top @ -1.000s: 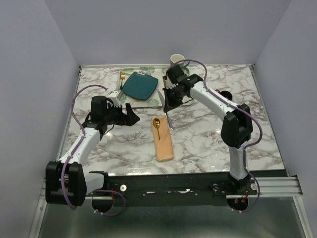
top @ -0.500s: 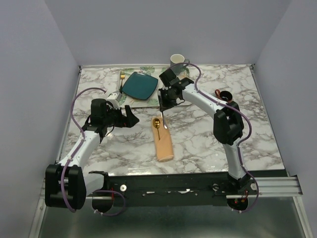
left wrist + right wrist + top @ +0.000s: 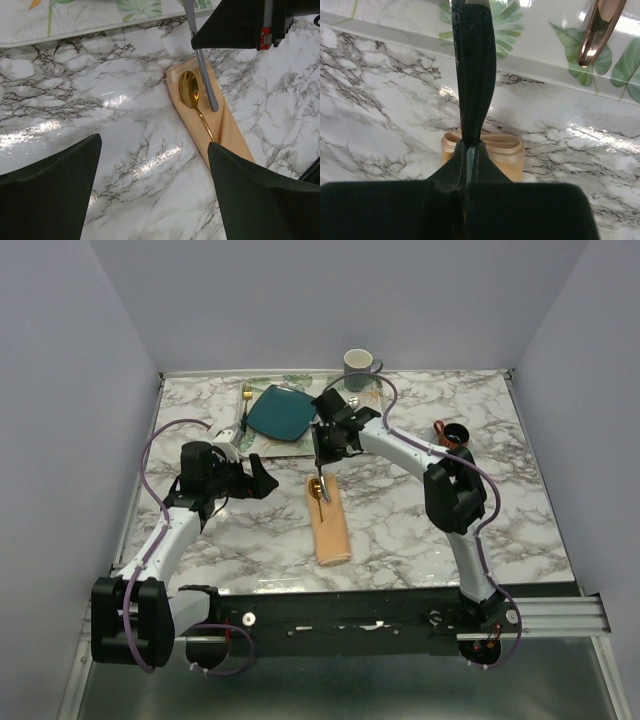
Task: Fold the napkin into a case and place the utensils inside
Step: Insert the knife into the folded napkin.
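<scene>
The napkin (image 3: 331, 527) lies folded into a narrow peach case near the table's middle. A gold spoon (image 3: 317, 489) rests in its far end, bowl showing. My right gripper (image 3: 324, 448) is shut on the silver knife (image 3: 321, 476), which hangs handle-down over the case's far opening, beside the spoon. In the right wrist view the knife (image 3: 476, 75) stands broadside-on between the shut gripper (image 3: 472, 150), above the napkin's rolled mouth (image 3: 492, 145). The left wrist view shows the knife (image 3: 205, 82) next to the spoon bowl (image 3: 188, 90) on the napkin (image 3: 227, 127). My left gripper (image 3: 262, 476) (image 3: 155, 200) is open, left of the case, holding nothing.
A leaf-patterned tray (image 3: 300, 380) at the back holds a teal plate (image 3: 283, 412) and a gold fork (image 3: 246, 398). A grey mug (image 3: 357, 362) stands behind it. A brown-handled utensil (image 3: 599, 30) lies on the tray. A small dark object (image 3: 455, 431) sits at right.
My right gripper has carried the knife down and slightly left, over the napkin's far end. The left arm has hardly moved.
</scene>
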Motion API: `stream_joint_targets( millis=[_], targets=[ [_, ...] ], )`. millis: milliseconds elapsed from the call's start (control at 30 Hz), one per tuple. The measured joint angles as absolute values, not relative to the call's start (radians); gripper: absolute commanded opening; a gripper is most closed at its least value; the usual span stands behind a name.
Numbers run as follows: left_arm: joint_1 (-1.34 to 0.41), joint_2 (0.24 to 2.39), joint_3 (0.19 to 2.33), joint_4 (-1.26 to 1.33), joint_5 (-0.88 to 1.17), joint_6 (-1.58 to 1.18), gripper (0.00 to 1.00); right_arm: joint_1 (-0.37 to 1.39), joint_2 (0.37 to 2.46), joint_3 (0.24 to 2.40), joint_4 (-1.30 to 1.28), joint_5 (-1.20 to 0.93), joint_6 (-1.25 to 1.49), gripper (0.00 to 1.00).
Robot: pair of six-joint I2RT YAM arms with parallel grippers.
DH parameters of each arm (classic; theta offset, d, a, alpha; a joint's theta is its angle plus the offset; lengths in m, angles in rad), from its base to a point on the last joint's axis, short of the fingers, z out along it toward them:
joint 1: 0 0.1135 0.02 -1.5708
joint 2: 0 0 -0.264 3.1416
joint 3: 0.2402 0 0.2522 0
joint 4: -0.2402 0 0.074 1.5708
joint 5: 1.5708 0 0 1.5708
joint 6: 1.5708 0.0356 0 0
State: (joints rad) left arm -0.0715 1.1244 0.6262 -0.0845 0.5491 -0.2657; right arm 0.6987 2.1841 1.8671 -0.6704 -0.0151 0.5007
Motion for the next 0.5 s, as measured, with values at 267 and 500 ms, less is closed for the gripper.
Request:
stream_joint_targets(
  millis=[267, 500],
  targets=[
    [-0.065, 1.108, 0.61, -0.085, 0.55, -0.258, 0.99, 0.715, 2.184, 1.796, -0.667, 0.022, 0.5, 0.0],
    [-0.065, 1.085, 0.593, -0.085, 0.55, -0.257, 0.99, 0.72, 2.175, 1.755, -0.667, 0.044, 0.506, 0.01]
  ],
)
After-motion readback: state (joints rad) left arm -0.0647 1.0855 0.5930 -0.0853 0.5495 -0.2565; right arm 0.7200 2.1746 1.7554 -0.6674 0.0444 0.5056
